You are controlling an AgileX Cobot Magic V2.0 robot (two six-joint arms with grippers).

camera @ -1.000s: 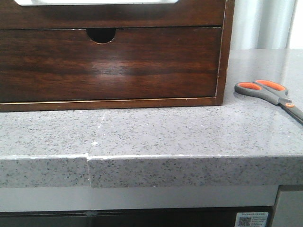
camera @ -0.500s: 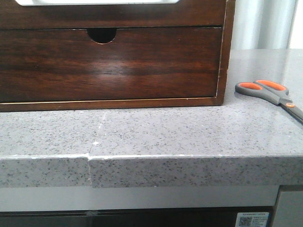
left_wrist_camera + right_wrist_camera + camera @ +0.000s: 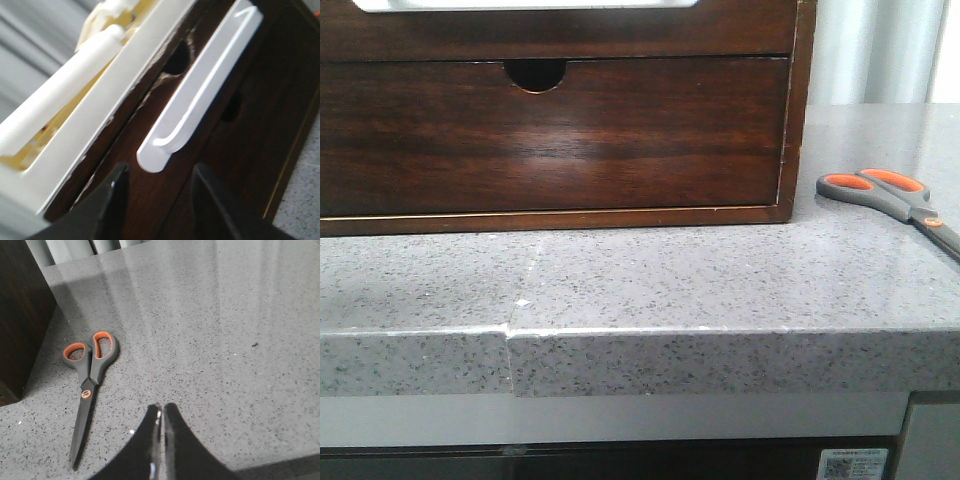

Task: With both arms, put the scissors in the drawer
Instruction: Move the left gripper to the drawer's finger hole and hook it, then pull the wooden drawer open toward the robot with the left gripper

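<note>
The scissors (image 3: 895,198) lie flat on the grey counter, right of the cabinet, with grey handles, orange loops and an orange pivot dot. In the right wrist view the scissors (image 3: 89,382) lie closed with the loops towards the cabinet's corner. My right gripper (image 3: 162,410) is shut and empty, above bare counter to the side of the blades. The dark brown drawer (image 3: 550,135) is closed, its half-round notch (image 3: 534,74) at the top edge. My left gripper (image 3: 160,172) is open and empty, close to the cabinet front (image 3: 270,100). Neither gripper shows in the front view.
A long white handle (image 3: 200,85) sticks out from the wood just beyond my left fingertips. A white and cream object (image 3: 75,100) sits on top of the cabinet. The cabinet frame (image 3: 798,110) borders the drawer. The counter's front edge (image 3: 720,335) runs across below.
</note>
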